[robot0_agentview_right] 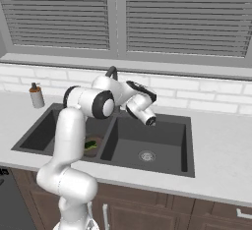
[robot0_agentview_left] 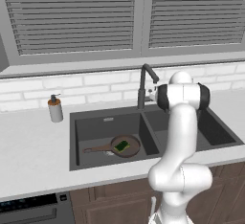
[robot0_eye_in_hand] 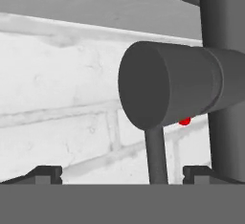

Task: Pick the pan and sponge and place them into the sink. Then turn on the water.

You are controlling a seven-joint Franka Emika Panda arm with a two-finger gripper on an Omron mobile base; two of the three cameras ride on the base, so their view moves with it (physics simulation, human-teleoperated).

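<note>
- Pan [robot0_agentview_left: 125, 146] is already sitting in the left basin of the sink [robot0_agentview_left: 91, 127], handle sticking out to the left, and the sponge [robot0_agentview_left: 122, 146] is lying right on top of it. So the pick-and-place part looks done to me.
- What's left is the water. Nothing is coming out of the faucet [robot0_agentview_left: 143, 86] yet.
- My gripper [robot0_eye_in_hand: 122, 174] is spread wide, pinching nothing, and it's right up against the faucet's side lever [robot0_eye_in_hand: 155, 156], with the thin lever rod standing between my two fingertips and the fat round valve body [robot0_eye_in_hand: 165, 84] just above.
- Stuff that could go sideways: the rod is skinny and my fingers are well apart from it, so if I push without lining up, one finger could slide past and the lever won't budge.
- I'm also crowded in here. The faucet's upright post [robot0_eye_in_hand: 225, 74] is just beside me on one side, so a sloppy swing could bump it instead of the lever.
- Pushing the lever the wrong way would just leave the tap off.
</note>
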